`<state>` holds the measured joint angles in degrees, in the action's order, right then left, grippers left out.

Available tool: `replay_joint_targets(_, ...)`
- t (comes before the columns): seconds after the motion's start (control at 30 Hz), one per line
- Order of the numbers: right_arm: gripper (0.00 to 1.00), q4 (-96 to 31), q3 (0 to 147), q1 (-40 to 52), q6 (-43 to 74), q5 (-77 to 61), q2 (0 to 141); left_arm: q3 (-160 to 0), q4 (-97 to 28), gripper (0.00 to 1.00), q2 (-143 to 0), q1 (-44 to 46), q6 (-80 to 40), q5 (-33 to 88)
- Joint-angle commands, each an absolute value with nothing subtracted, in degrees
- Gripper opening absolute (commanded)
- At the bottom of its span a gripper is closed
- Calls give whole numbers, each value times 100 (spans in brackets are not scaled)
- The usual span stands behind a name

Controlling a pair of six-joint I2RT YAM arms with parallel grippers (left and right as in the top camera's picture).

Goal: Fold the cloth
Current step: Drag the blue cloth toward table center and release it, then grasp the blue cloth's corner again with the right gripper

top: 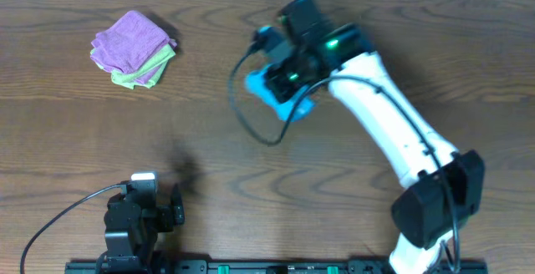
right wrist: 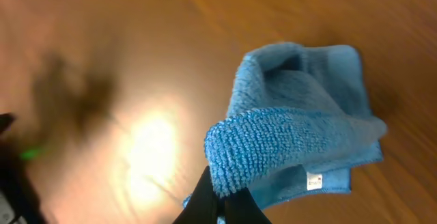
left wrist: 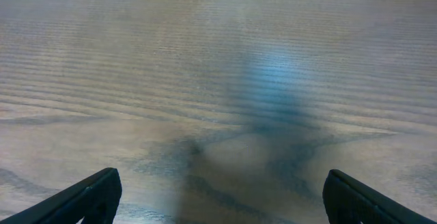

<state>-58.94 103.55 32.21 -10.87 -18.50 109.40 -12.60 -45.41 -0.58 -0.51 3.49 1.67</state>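
Observation:
The sky-blue cloth (top: 266, 88) hangs bunched above the wooden table right of centre, mostly hidden under my right arm. In the right wrist view the cloth (right wrist: 300, 115) is folded over itself, with a small white tag at its lower edge. My right gripper (right wrist: 222, 198) is shut on a corner of the cloth and holds the cloth lifted. In the overhead view the right gripper (top: 280, 86) sits over the cloth. My left gripper (left wrist: 218, 197) is open and empty above bare table; in the overhead view it (top: 142, 215) rests at the near left edge.
A folded purple cloth (top: 129, 40) lies on a light green cloth (top: 134, 78) at the far left. A black cable (top: 247, 115) loops from the right wrist over the table. The table's near edge holds the arm bases.

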Motion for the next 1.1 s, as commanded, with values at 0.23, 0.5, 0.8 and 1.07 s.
replay_joint_targets(0.23,1,-5754,11251,3575,-1186,-1533,10680,-1050,-4731,95,-21,-32,495,89)
replay_joint_targets(0.5,2,-5749,10860,2729,-1184,-596,10997,-1050,-4731,95,-21,-32,495,89)
replay_joint_targets(0.8,99,-5677,10560,1203,-220,-235,11402,-1050,-4731,95,-21,-32,495,89)
replay_joint_targets(1.07,99,-6160,10551,827,-657,-1020,11445,-1050,-4731,95,-21,-32,495,89)
